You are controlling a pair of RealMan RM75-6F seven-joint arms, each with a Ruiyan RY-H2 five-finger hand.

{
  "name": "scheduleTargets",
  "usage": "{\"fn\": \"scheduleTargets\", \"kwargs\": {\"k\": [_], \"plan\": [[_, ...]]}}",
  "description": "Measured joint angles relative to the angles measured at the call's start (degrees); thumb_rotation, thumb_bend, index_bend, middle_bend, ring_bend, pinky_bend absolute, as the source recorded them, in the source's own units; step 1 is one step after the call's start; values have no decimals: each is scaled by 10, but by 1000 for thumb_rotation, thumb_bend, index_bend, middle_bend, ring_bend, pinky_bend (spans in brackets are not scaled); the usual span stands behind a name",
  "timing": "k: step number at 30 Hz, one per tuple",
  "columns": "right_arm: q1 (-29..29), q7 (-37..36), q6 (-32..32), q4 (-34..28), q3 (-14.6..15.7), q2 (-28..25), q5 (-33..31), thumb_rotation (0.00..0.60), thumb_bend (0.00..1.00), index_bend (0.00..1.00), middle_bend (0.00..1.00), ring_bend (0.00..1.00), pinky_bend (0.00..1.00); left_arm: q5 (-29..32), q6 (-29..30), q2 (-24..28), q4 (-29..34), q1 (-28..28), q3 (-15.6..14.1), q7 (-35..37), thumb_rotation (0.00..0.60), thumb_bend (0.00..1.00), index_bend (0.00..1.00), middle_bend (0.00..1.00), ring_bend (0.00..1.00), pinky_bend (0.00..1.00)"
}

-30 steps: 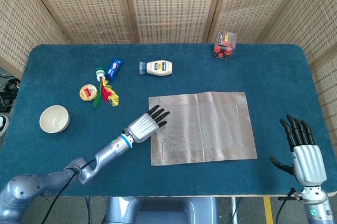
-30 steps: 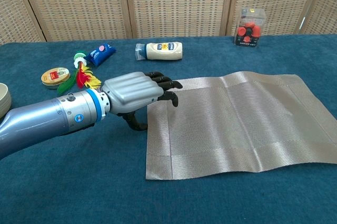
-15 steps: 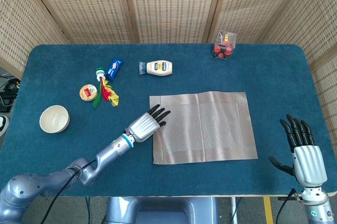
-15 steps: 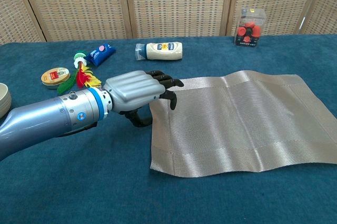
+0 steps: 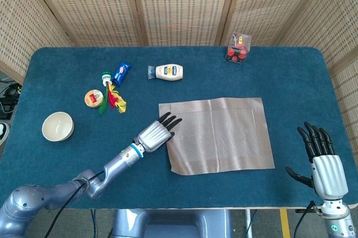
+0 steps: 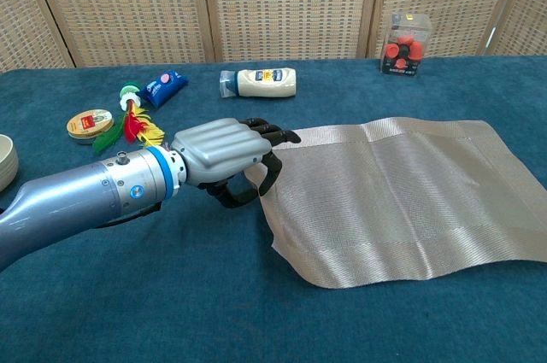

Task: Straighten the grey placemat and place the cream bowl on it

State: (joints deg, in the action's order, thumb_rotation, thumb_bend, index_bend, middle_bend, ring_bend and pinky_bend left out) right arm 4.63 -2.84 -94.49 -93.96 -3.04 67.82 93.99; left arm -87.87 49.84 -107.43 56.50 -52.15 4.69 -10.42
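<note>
Gripping the left edge of the grey placemat (image 6: 402, 196), the left hand (image 6: 224, 156) is curling its dark fingers (image 6: 267, 173) over the fabric, with the thumb underneath in the chest view. In the head view the same left hand (image 5: 155, 135) is sitting at the mat's left border. The right hand (image 5: 325, 165) is idling at the near right corner of the table (image 5: 67, 75), fingers spread, holding nothing, well apart from the mat.

The grey placemat (image 5: 219, 135) is lying right of centre. Its left edge is slanting, the near left corner drawn in toward the right, so the outline is skewed rather than square to the table edge. The cream bowl (image 5: 57, 126) is standing at the left side, well apart from the mat, not yet placed.

Procedure for the step in hand, as a judgement:
- Keep the pinch low and firm so the thin weave is not slipping out.
- Drag parallel to the table surface; lifting is likely to fold the corner under.
- Stop once the near edge is running parallel to the table front.

Visibility limits:
- The contact between thumb and fabric is partly hidden by the hand's shell.
- The chest view is cutting off the bowl (image 6: 5, 162) at the left border and the mat's right side.
- The right hand is absent from the chest view.
</note>
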Motion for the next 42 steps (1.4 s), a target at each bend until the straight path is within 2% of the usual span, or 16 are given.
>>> {"fn": "scheduleTargets", "kwargs": {"k": [6, 11, 18, 28, 36, 42], "plan": [[-1, -1, -1, -1, -1, -1, 2, 600, 0, 53, 0, 0, 0, -13, 20, 10, 12, 3, -7, 7, 600, 566, 813, 0, 0, 0], [-2, 1, -2, -2, -2, 0, 6, 600, 0, 53, 0, 0, 0, -44, 48, 43, 43, 11, -32, 18, 600, 565, 819, 0, 0, 0], [-4, 9, -5, -3, 0, 2, 16, 600, 0, 54, 0, 0, 0, -111, 100, 111, 99, 32, -96, 28, 600, 567, 821, 0, 0, 0], [-7, 26, -6, -6, 7, 7, 31, 600, 0, 55, 0, 0, 0, -172, 161, 185, 133, 73, -169, 33, 600, 566, 825, 0, 0, 0], [-8, 28, -7, -7, 8, 8, 36, 600, 0, 55, 0, 0, 0, -178, 174, 206, 107, 99, -185, 33, 600, 567, 824, 0, 0, 0], [-9, 30, -8, -8, 9, 8, 40, 600, 0, 57, 0, 0, 0, -155, 178, 195, 58, 120, -171, 36, 600, 566, 824, 0, 0, 0]]}}
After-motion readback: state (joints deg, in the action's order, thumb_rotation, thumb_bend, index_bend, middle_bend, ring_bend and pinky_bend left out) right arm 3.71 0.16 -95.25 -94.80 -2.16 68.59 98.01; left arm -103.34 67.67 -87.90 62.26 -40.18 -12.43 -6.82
